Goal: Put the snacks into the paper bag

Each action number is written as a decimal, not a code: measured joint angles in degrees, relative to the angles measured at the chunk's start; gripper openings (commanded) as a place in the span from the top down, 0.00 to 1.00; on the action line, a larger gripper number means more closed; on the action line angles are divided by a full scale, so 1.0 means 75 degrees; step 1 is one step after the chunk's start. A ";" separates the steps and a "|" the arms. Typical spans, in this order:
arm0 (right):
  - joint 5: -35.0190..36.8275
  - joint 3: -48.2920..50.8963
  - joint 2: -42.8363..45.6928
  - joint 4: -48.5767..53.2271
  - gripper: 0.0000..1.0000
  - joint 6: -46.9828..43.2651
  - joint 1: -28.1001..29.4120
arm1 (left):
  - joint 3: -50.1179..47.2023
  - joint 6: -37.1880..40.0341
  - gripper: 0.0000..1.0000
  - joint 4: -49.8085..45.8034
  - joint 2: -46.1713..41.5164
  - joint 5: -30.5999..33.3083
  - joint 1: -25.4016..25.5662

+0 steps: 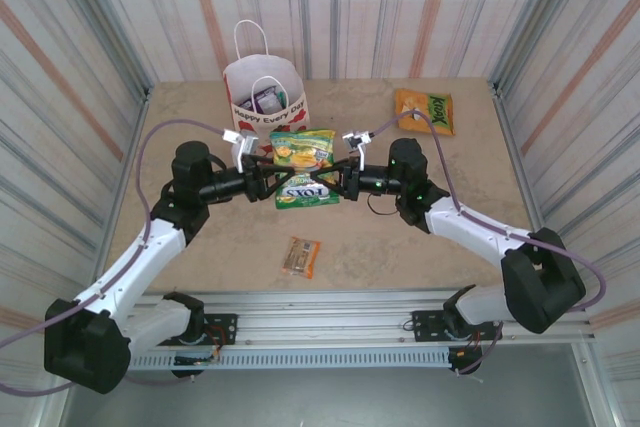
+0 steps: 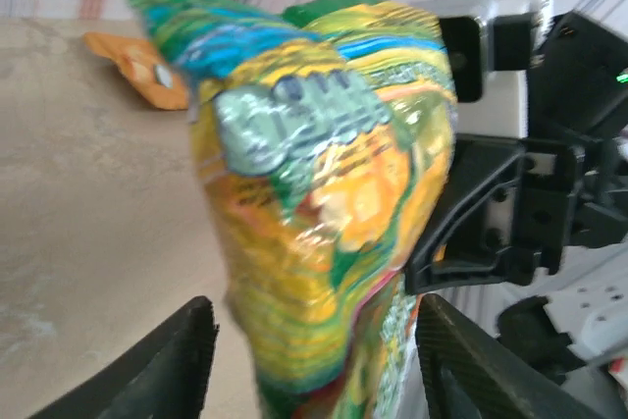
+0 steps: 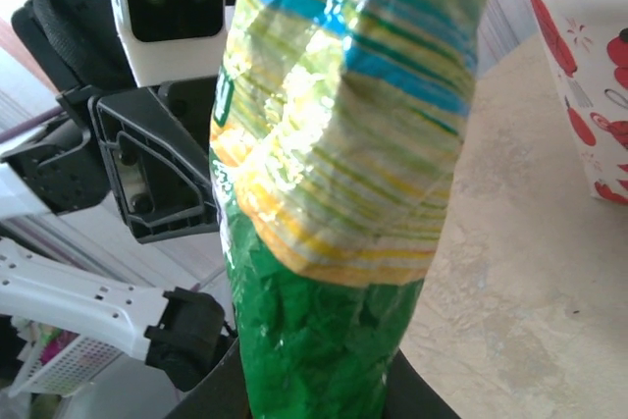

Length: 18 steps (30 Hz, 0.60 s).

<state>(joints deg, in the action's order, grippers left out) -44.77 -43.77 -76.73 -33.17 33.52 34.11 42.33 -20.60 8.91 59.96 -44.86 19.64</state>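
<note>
Over the middle of the table a yellow-green striped packet [image 1: 303,150] hangs between the two grippers. My right gripper [image 3: 316,372] is shut on the packet [image 3: 314,340]. On either side of the same packet [image 2: 324,233] my left gripper [image 2: 314,316] stands open, a clear gap beside its left finger [image 2: 167,365]. The paper bag [image 1: 262,97] stands upright at the back with packets inside. Two more packets lie flat: an orange one [image 1: 424,110] at the back right and a small brown-orange bar [image 1: 300,256] near the front.
The two grippers face each other almost touching, left gripper [image 1: 262,175] and right gripper [image 1: 340,175]. The bag's printed side [image 3: 579,76] shows close on the right of the right wrist view. Striped walls enclose the table on three sides.
</note>
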 measured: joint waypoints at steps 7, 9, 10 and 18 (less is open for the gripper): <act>0.0836 -0.0213 0.0466 0.1064 0.86 -0.0988 -0.0070 | 0.0064 0.0102 0.19 -0.1142 -0.0163 0.1684 0.0000; 0.0988 -0.0501 0.0481 0.1445 0.86 -0.1338 -0.0187 | 0.0128 0.0052 0.18 -0.1510 -0.0181 0.2221 -0.0023; 0.1043 -0.0679 0.0481 0.1620 0.86 -0.1510 -0.0251 | 0.0166 -0.0009 0.18 -0.1728 -0.0184 0.2521 -0.0087; 0.1256 -0.2562 0.0376 0.2702 0.85 -0.2952 -0.0664 | 0.0335 -0.0557 0.17 -0.2906 -0.0015 0.3351 -0.1288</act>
<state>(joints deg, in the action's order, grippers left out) -35.35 -62.98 -73.91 -12.91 11.38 29.12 44.84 -24.77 -12.88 59.86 -19.73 9.98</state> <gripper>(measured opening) 0.173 0.826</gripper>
